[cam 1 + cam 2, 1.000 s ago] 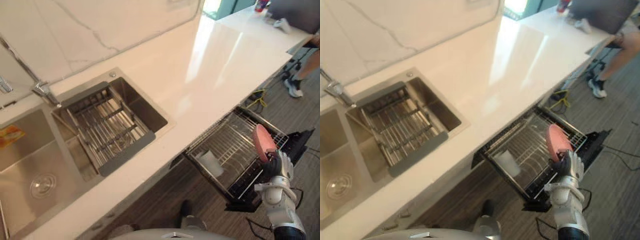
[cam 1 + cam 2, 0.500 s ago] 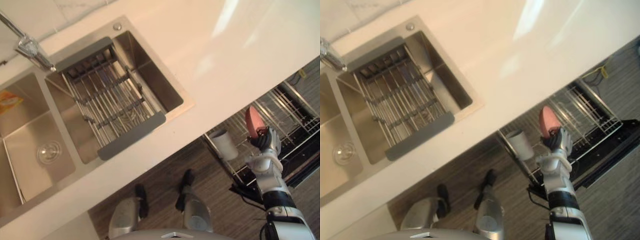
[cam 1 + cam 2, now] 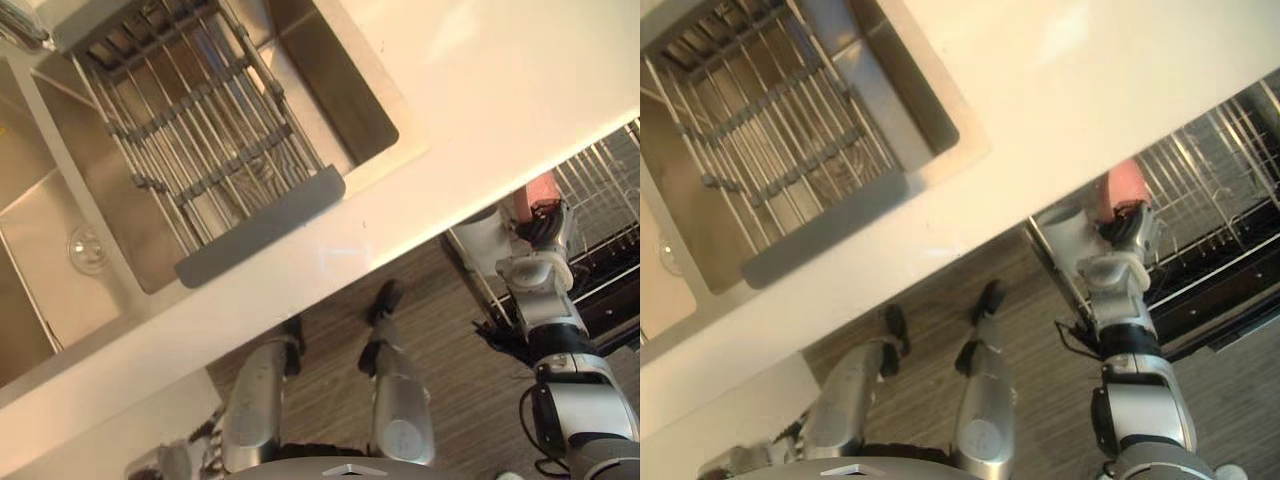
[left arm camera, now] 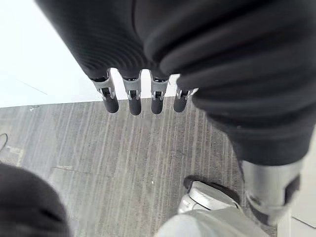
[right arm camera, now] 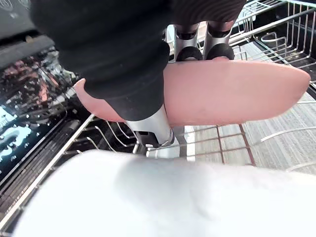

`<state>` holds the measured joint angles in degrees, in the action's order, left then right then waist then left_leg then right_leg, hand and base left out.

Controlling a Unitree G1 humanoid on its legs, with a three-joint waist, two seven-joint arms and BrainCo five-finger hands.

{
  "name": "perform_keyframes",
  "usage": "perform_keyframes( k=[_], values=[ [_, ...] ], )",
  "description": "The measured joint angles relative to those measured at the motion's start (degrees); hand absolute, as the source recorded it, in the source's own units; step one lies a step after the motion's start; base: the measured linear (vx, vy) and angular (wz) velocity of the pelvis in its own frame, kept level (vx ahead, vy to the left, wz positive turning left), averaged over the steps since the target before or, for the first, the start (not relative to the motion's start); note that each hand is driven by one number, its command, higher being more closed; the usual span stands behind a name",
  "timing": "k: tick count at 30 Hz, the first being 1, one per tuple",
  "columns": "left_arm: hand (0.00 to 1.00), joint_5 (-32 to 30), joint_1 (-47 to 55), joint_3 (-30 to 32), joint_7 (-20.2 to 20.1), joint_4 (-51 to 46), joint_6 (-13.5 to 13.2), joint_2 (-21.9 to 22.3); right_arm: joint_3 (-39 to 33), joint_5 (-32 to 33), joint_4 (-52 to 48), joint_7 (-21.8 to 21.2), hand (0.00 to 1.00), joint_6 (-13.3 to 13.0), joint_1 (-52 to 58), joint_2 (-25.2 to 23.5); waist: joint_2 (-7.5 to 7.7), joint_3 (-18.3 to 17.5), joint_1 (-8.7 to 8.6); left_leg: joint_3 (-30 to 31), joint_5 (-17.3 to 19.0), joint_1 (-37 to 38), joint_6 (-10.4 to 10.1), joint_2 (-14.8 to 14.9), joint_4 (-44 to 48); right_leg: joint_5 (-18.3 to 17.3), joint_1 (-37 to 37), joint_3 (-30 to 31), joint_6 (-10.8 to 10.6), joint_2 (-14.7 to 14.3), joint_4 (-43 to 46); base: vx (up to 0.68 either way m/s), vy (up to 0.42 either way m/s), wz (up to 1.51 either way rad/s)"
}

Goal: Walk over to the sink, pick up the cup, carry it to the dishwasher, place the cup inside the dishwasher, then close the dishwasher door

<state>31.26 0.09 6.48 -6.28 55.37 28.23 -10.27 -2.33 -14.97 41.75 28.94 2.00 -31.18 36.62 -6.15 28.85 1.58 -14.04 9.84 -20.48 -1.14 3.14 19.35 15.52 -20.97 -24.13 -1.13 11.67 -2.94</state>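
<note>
Pickup and carry look finished to me: the right hand [image 3: 1130, 228] is at the dishwasher, fingers [image 5: 217, 49] and thumb curled round the pink plate [image 5: 237, 91]. It holds the plate over the pulled-out rack [image 3: 1215, 165], just beside a white cup [image 3: 485, 232] standing in the rack. Whether the pink plate touches the wires I cannot tell; in the right wrist view it seems to sit a little above them, lying on its side (the white cup looms large and close beneath the hand). So the placing is under way but not done, since the grip is not released. The sink [image 3: 372, 122] lies well apart along the counter [image 3: 490, 80], with a drainer [image 3: 200, 150] set across it. The left hand [image 4: 134, 101] hangs over the floor with straight fingers, holding nothing. What's left, by my reckoning: find a free spot among the wires, set the plate down, let go and draw the hand clear. After that, push the rack in to close the dishwasher.
</note>
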Motion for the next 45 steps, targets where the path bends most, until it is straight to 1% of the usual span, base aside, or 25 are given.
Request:
perform_keyframes(
  k=[1, 3, 4, 6, 8, 12, 15, 18, 20, 22, 23, 25, 26, 28, 30, 31, 33, 35, 36, 37, 39, 40, 41, 43, 45],
  values=[
    [0.0, 0.0, -0.8, 0.0, 0.2, 0.2, -0.9, 0.0, 0.0, 0.1, 0.0, 0.0, 0.0, 0.4, -0.6, 0.5, -0.22, 0.4, -0.13, 0.0, 0.1, -1.0, 0.0, 0.1, 0.7, 0.2, -0.7, 0.2, 0.1, 0.0, 0.0, -0.11, 0.047, -0.04],
    [0.0, -0.1, -1.7, -0.5, 0.5, 1.2, -2.7, 0.0, 0.0, 1.8, 0.3, 0.1, 0.0, 1.0, -1.2, 1.0, -0.31, 0.6, -0.17, 0.1, 0.2, -2.4, -0.1, 0.1, 1.6, 0.1, -1.9, 0.6, 0.5, 0.0, -0.1, -0.09, 0.049, -0.06],
    [0.0, -0.1, -1.9, -0.7, 0.6, 1.5, -3.1, 0.0, 0.0, 2.0, 0.5, 0.1, 0.0, 1.2, -1.3, 1.1, -0.31, 0.6, -0.18, 0.1, 0.2, -2.6, -0.1, 0.1, 1.7, 0.2, -2.2, 0.7, 0.5, 0.0, -0.1, -0.09, 0.055, -0.07],
    [0.0, 0.0, -2.8, -2.2, 1.4, 2.3, -4.4, 0.1, -0.1, 3.9, 2.6, 0.1, 0.0, 2.6, -2.4, 1.3, -0.35, 0.6, -0.17, 0.1, 0.2, -3.4, -0.1, 0.1, 2.1, 0.3, -3.0, 1.2, 0.6, 0.0, -0.1, -0.07, 0.055, -0.07],
    [0.0, 0.1, -3.1, -2.5, 2.0, 2.4, -4.5, 0.4, -0.2, 5.5, 3.1, 0.6, 0.0, 3.3, -2.7, 1.3, -0.64, 0.7, -0.21, 0.1, 0.2, -3.5, -0.1, 0.1, 2.3, 0.4, -3.1, 1.4, 0.7, -0.1, -0.1, -0.05, 0.078, -0.04],
    [0.0, 0.0, -3.4, -2.7, 2.0, 2.9, -4.6, 1.2, -2.0, 7.7, 3.2, 3.4, 0.0, 4.0, -3.1, 1.4, -1.81, 1.2, -0.23, 0.1, 0.1, -3.4, 0.0, 0.1, 2.0, 0.5, -3.1, 1.4, 0.6, -0.1, -0.1, -0.02, 0.07, 0.0],
    [0.0, 0.0, -3.4, -2.6, 1.9, 3.0, -4.6, 1.6, -2.7, 10.7, 2.0, 4.5, 0.0, 4.4, -2.9, 1.4, -1.92, 1.2, -0.16, 0.1, -0.3, -2.8, -0.1, -0.1, 1.1, 0.7, -3.1, 1.5, 0.3, -0.1, 0.0, 0.01, 0.078, -0.01],
    [0.0, 0.0, -3.3, -2.5, 1.9, 3.0, -4.6, 1.7, -5.4, 14.9, -0.9, 5.4, 0.0, 3.2, -2.5, 0.5, -1.93, 1.2, -0.2, 0.1, -1.1, -1.0, 0.3, -0.5, -0.8, 0.8, -2.6, 2.1, 0.1, 0.1, 0.4, 0.02, 0.057, -0.06],
    [0.0, 0.0, -3.3, -2.5, 1.9, 3.0, -4.6, 1.8, -6.7, 15.9, -2.9, 5.7, 0.0, 2.7, -1.9, -0.3, -1.92, 1.2, -0.27, 0.0, -1.4, -0.1, 0.2, -0.6, -1.4, 0.7, -1.9, 2.1, 0.1, 0.1, 0.4, 0.02, 0.056, -0.03],
    [0.0, -0.1, -2.8, -1.9, 1.8, 2.6, -4.6, 2.0, -9.8, 18.6, -10.3, 6.4, 0.0, 0.5, 1.4, -2.9, -1.88, 1.2, -0.46, 0.2, -2.1, 2.9, 0.0, -0.8, -3.4, -0.1, 0.0, 2.0, -0.1, 0.1, 0.9, 0.02, 0.04, 0.0],
    [0.0, -0.1, -2.7, -1.8, 1.7, 2.5, -4.5, 2.0, -10.6, 19.4, -12.3, 6.4, 0.0, -0.1, 2.2, -3.6, -1.88, 1.2, -0.56, 0.2, -2.3, 3.5, 0.0, -0.8, -3.9, -0.3, 0.4, 2.0, -0.1, 0.1, 1.0, 0.02, 0.033, 0.01],
    [0.0, -0.8, -1.7, -0.7, 1.2, 1.9, -4.5, 2.3, -12.9, 20.3, -20.4, 6.4, 0.0, -2.0, 5.7, -6.9, -1.63, 1.1, -1.5, 0.4, -2.9, 6.4, -0.3, -0.9, -5.8, -1.0, 2.4, 1.7, -0.4, 0.1, 1.2, 0.02, 0.03, 0.01],
    [0.0, -1.3, -1.3, 0.0, 0.9, 1.5, -4.5, 2.5, -13.4, 20.3, -22.5, 6.4, 0.0, -2.3, 6.7, -7.7, -1.52, 1.1, -1.76, 0.4, -3.0, 7.1, -0.4, -0.9, -6.5, -1.2, 3.0, 1.7, -0.5, 0.1, 1.2, 0.03, 0.032, -0.03],
    [0.0, -2.2, 0.2, 0.8, 0.6, 1.4, -4.4, 2.6, -15.1, 20.3, -27.7, 6.4, 0.0, -3.3, 9.9, -10.3, -0.76, -0.3, -2.46, 0.2, -3.3, 9.0, -0.4, -1.0, -8.0, -1.7, 4.0, 1.7, -0.8, 0.0, 1.3, 0.04, 0.028, -0.06],
    [0.0, -3.5, 2.8, 3.0, 0.6, 1.5, -3.8, 2.7, -19.0, 20.5, -32.1, 6.8, 0.0, -4.4, 15.3, -13.6, 0.9, -3.5, -3.24, -0.2, -3.8, 11.9, -0.6, -1.1, -10.3, -2.2, 5.6, 1.9, -1.2, -0.2, 1.3, 0.12, 0.038, -0.08],
    [0.0, -3.6, 3.2, 3.6, 0.6, 1.5, -3.5, 2.8, -20.2, 20.9, -32.8, 7.0, 0.0, -4.9, 16.6, -13.9, 1.27, -4.2, -3.53, -0.2, -3.9, 12.9, -0.7, -1.0, -10.8, -2.4, 6.6, 1.8, -1.3, -0.3, 1.2, 0.14, 0.037, -0.05],
    [0.0, -4.7, 5.3, 6.5, 0.8, 1.4, -2.3, 3.0, -25.6, 23.3, -33.8, 8.0, 0.0, -5.8, 21.8, -14.0, 2.96, -8.3, -3.95, -0.6, -3.4, 17.0, -1.2, -0.6, -12.3, -2.9, 10.3, 1.7, -1.8, -1.0, 0.1, 0.12, 0.033, -0.1],
    [0.0, -5.6, 6.6, 8.5, 0.8, 1.4, -1.6, 3.0, -30.5, 26.3, -33.7, 8.4, 0.0, -6.8, 24.4, -13.8, 4.13, -11.3, -4.23, -1.7, -2.8, 19.8, -1.4, -0.3, -12.8, -3.0, 13.0, 2.1, -1.9, -1.8, -0.9, 0.12, 0.04, -0.23],
    [0.0, -5.6, 7.7, 10.0, 0.8, 1.4, -1.0, 3.0, -34.2, 28.1, -32.7, 8.8, 0.0, -7.4, 25.0, -13.6, 4.95, -13.3, -4.86, -2.3, -2.3, 21.8, -1.5, -0.1, -13.1, -3.1, 14.8, 2.6, -2.0, -2.1, -1.7, 0.09, 0.041, -0.28],
    [0.0, -5.6, 8.0, 10.7, 0.8, 1.4, -0.7, 3.0, -35.8, 29.1, -31.6, 8.8, 0.0, -7.8, 25.2, -13.2, 5.25, -14.0, -5.14, -2.7, -2.3, 22.7, -1.5, -0.1, -13.7, -3.2, 15.4, 2.9, -2.2, -2.2, -1.7, 0.04, 0.041, -0.3],
    [0.0, -5.6, 8.6, 12.9, 0.9, 1.5, 0.6, 3.1, -42.1, 36.8, -24.9, 7.8, 0.0, -9.0, 27.3, -11.3, 5.74, -17.1, -5.94, -3.5, -1.8, 25.3, -1.7, 0.1, -14.6, -3.7, 17.4, 3.3, -2.6, -2.4, -1.7, 0.01, 0.04, -0.16],
    [0.0, -5.6, 8.6, 13.7, 0.9, 1.5, 0.8, 3.2, -43.7, 39.3, -22.9, 6.9, 0.0, -9.2, 27.9, -11.1, 5.8, -17.7, -6.11, -3.6, -1.7, 25.7, -1.7, 0.2, -14.6, -3.8, 17.9, 3.3, -2.7, -2.4, -1.8, 0.01, 0.038, -0.02],
    [0.0, -5.6, 9.0, 14.4, 0.9, 1.6, 1.3, 3.2, -46.4, 45.6, -19.4, 5.1, 0.0, -9.3, 29.3, -11.1, 5.81, -19.2, -6.55, -3.6, -1.4, 26.0, -1.6, 0.3, -14.6, -3.9, 18.2, 3.2, -2.8, -2.4, -2.0, -0.02, 0.033, -0.06],
    [0.0, -5.6, 9.2, 16.3, 0.9, 2.1, 2.2, 3.4, -48.9, 52.5, -13.6, 1.4, 0.0, -9.6, 31.6, -11.4, 5.49, -20.3, -7.28, -3.8, -1.1, 27.0, -1.7, 0.3, -14.7, -4.1, 19.0, 3.2, -2.8, -2.4, -2.1, -0.03, 0.02, -0.12],
    [0.0, -5.6, 9.3, 16.5, 0.9, 3.0, 3.0, 3.6, -49.5, 56.0, -11.5, -1.8, 0.0, -9.6, 33.0, -12.3, 5.37, -20.8, -8.18, -3.9, -1.0, 27.2, -1.7, 0.3, -14.8, -4.3, 19.1, 3.3, -2.6, -2.3, -2.1, -0.04, 0.005, -0.09]
  ],
)
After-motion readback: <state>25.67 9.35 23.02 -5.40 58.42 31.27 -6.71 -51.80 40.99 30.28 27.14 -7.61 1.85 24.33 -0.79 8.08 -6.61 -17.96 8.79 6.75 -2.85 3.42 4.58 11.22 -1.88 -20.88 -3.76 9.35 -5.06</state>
